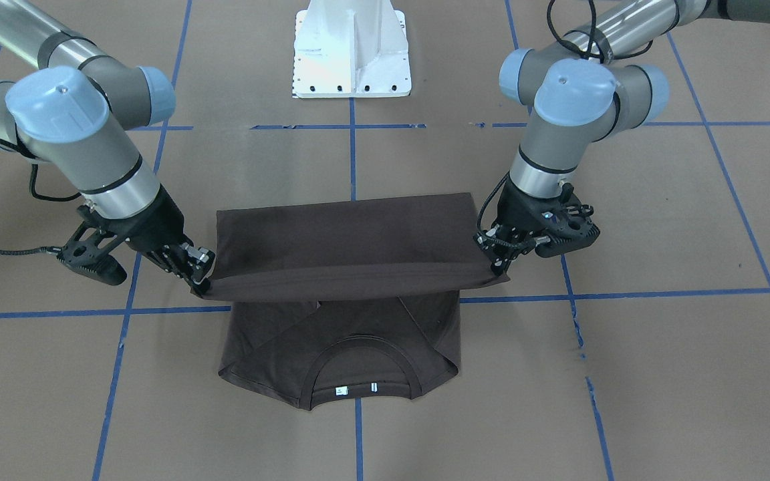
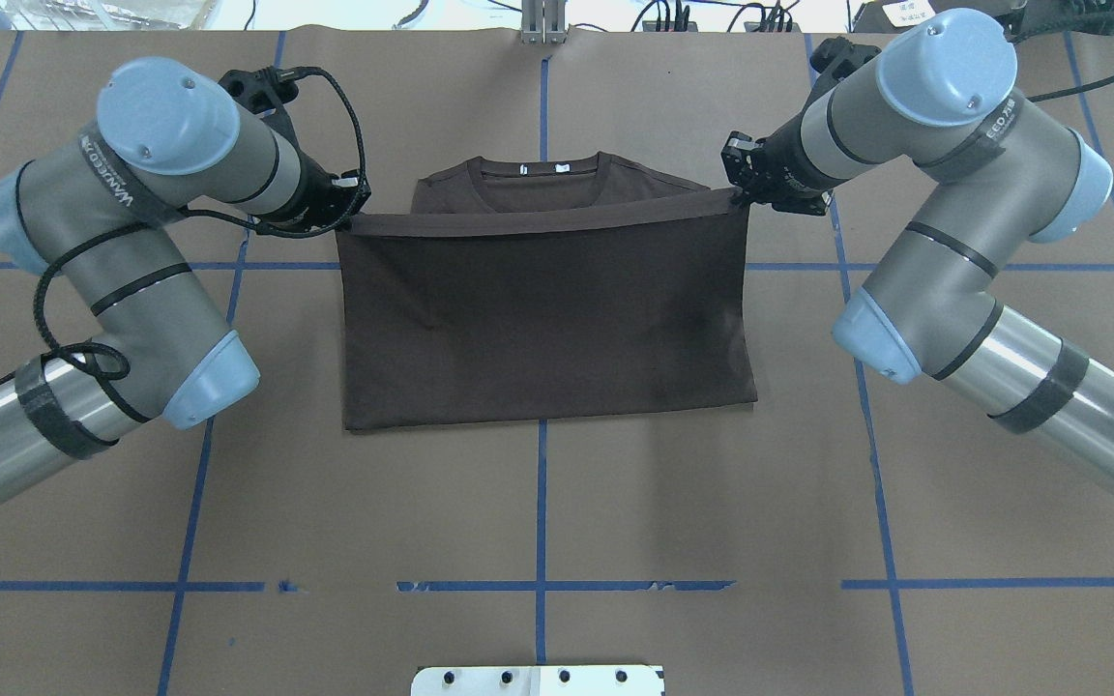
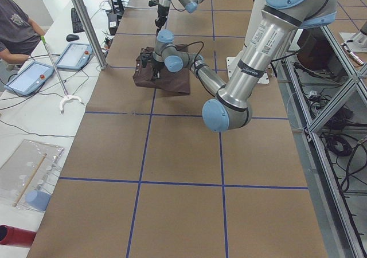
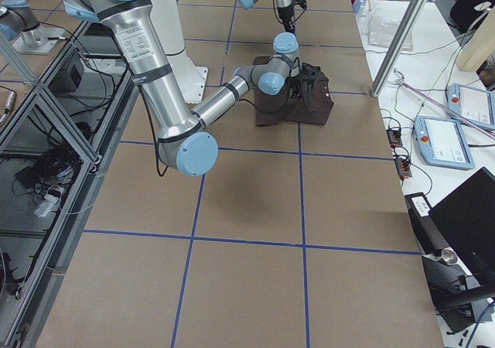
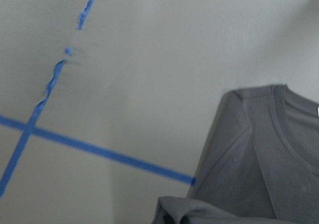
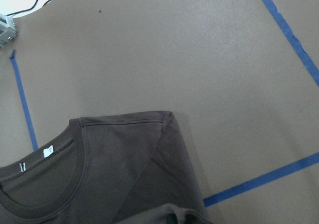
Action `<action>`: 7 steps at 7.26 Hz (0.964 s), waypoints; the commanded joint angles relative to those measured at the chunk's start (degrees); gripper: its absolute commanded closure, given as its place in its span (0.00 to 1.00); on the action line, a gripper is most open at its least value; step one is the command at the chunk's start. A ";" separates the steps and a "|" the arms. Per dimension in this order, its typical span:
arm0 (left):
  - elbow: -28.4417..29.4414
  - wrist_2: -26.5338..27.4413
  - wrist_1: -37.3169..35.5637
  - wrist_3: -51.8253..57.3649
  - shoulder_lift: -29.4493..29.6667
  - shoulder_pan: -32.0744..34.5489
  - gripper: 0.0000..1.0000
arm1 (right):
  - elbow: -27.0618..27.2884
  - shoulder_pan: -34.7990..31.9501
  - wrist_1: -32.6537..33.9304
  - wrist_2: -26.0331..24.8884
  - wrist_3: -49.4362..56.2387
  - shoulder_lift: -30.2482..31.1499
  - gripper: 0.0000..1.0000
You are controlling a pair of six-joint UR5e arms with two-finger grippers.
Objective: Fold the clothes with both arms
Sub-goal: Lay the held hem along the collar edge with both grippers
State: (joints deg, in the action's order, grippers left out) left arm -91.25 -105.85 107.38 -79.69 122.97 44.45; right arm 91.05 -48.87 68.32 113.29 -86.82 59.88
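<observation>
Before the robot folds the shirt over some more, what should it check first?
1. Is the left gripper pinching one corner of the T-shirt? Ok.
2. Is the right gripper pinching the other corner? Ok.
3. Is the lifted hem stretched straight between them, with no sag? Ok.
4. Are the sleeves tucked in over the body? Ok.
5. Is the collar end lying flat on the table? Ok.
6. Is the pinch firm enough not to slip? Cannot tell.
</observation>
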 commanded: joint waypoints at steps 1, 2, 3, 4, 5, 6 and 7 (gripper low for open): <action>8.42 0.12 6.23 0.06 3.06 0.29 1.00 | -3.59 -0.79 -0.03 0.00 0.86 -1.86 1.00; 10.37 0.64 8.35 0.24 3.07 0.63 1.00 | -5.33 -0.70 0.05 0.00 0.77 -3.00 1.00; 11.17 1.87 8.55 1.37 3.15 0.73 1.00 | -6.83 -0.79 -0.03 0.00 0.94 -3.53 1.00; 11.61 1.97 8.64 1.56 3.15 1.07 1.00 | -8.50 -1.14 -0.03 0.00 1.64 -4.06 1.00; 11.70 1.97 8.64 1.56 3.33 1.16 1.00 | -9.47 -1.40 -0.03 0.00 2.26 -4.41 1.00; 12.05 1.97 8.55 1.47 4.55 1.17 1.00 | -10.61 -1.49 -0.12 0.00 2.26 -5.55 1.00; 15.01 2.05 8.46 1.56 7.34 1.17 1.00 | -11.67 -1.41 -0.12 0.00 2.35 -6.87 1.00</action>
State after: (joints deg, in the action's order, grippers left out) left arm -78.55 -103.88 115.92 -78.19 127.86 45.58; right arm 80.71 -50.26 68.23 113.29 -84.62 54.43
